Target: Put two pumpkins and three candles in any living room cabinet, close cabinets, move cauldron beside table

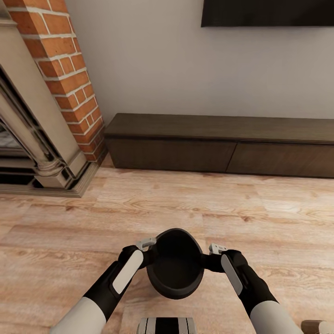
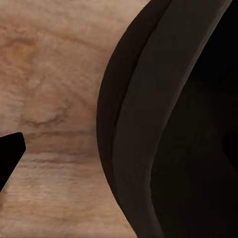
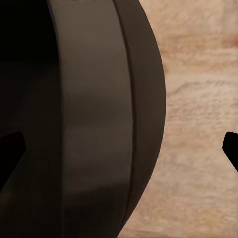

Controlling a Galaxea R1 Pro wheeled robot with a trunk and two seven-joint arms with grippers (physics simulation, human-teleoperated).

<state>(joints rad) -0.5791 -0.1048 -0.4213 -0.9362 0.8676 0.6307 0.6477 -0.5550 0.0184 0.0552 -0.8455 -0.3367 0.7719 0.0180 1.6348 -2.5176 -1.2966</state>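
Head view: I hold the cauldron [image 1: 175,264] between both grippers above the light plank floor [image 1: 195,208].
Its mouth tilts up toward me. My left gripper [image 1: 147,248] and right gripper [image 1: 211,254] each clamp its rim on opposite sides. Ahead, the low dark cabinet [image 1: 222,141] lies long along the wall, fronts shut; the brick fireplace [image 1: 51,106] stands left.

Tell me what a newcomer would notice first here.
First the black cauldron, low in the head view, flanked by the left gripper and right gripper at its sides above the wood floor. Next, the long dark cabinet against the wall ahead, both fronts shut, with the brick fireplace to its left.
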